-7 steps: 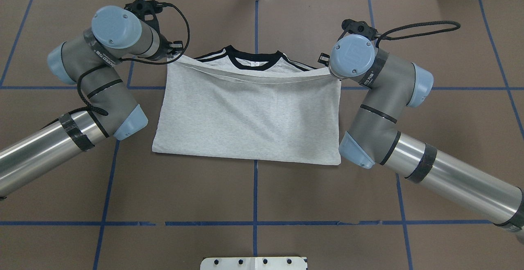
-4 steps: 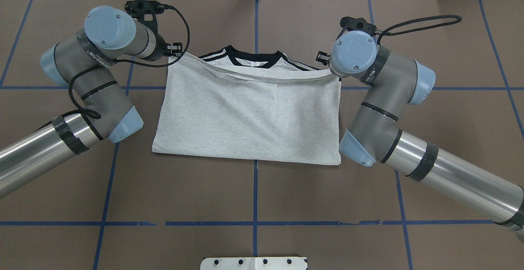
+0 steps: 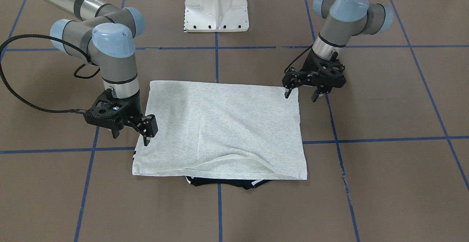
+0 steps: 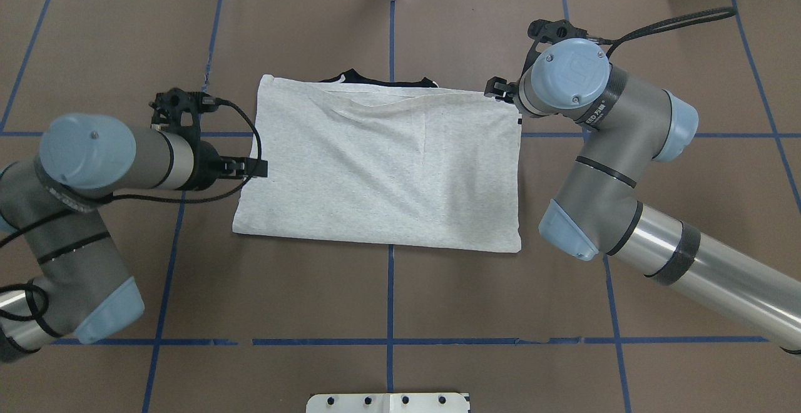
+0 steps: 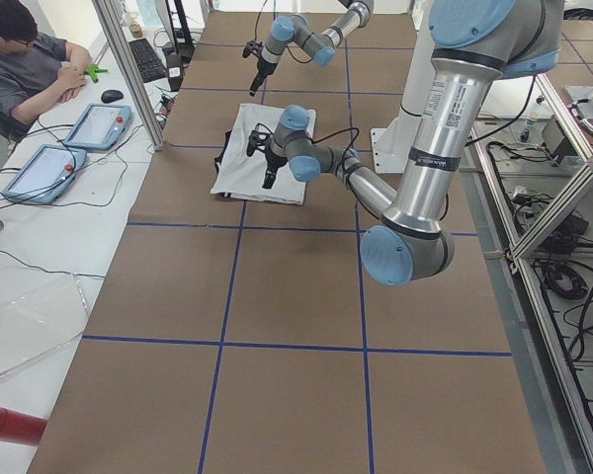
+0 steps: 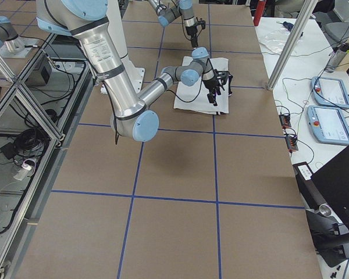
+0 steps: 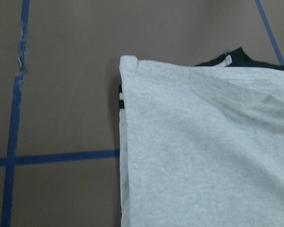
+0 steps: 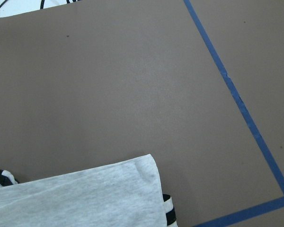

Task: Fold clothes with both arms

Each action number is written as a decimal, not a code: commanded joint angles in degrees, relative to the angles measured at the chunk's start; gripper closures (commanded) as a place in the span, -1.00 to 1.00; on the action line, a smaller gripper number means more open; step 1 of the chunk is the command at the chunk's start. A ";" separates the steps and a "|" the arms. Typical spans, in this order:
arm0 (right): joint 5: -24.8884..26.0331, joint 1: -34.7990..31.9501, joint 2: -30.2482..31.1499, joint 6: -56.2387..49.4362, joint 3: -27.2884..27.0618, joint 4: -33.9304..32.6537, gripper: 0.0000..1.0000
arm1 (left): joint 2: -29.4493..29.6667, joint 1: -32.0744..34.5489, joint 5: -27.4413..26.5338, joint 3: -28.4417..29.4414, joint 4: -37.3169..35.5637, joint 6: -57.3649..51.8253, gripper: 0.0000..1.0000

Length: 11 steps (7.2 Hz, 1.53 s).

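The light heather-grey T-shirt [image 3: 220,124] lies flat on the brown paper-covered desk [image 3: 384,183], doubled over into a plain grey rectangle. Its black collar [image 3: 220,182] peeks out from under the shirt's edge farthest from the robot. The left arm's black two-finger hand [image 3: 300,95] hangs at the shirt's left side edge near the folded corner, fingers spread and holding nothing, while the right arm's black hand [image 3: 131,136] stands at the shirt's right side edge toward the collar end, likewise spread and empty.
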<state>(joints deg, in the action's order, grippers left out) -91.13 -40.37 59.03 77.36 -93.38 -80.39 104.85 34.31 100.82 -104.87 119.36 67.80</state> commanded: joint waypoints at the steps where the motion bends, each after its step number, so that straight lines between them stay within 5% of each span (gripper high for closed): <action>1: -0.01 0.03 0.03 -0.01 -0.32 0.06 -1.00 | -2.19 -5.55 -3.17 0.89 2.27 5.39 -0.88; 5: 0.08 0.21 0.03 -0.01 -0.32 0.23 -1.00 | -2.54 -5.83 -4.14 2.57 2.46 5.85 -0.73; 6: 0.08 0.30 0.03 -0.01 -0.32 0.23 -1.00 | -2.54 -5.83 -4.40 2.66 2.46 5.85 -0.63; 8: 0.08 0.30 0.03 0.16 -0.23 0.23 -1.00 | -2.46 -6.09 -4.49 3.10 2.46 6.63 -0.13; 11: 0.08 0.38 0.03 0.60 -0.32 0.23 -1.00 | -2.54 -7.15 -4.49 3.10 2.46 6.64 -0.04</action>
<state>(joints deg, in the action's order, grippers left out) -91.05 -40.05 59.06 77.76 -93.62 -80.16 102.32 27.49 96.33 -101.79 121.82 74.41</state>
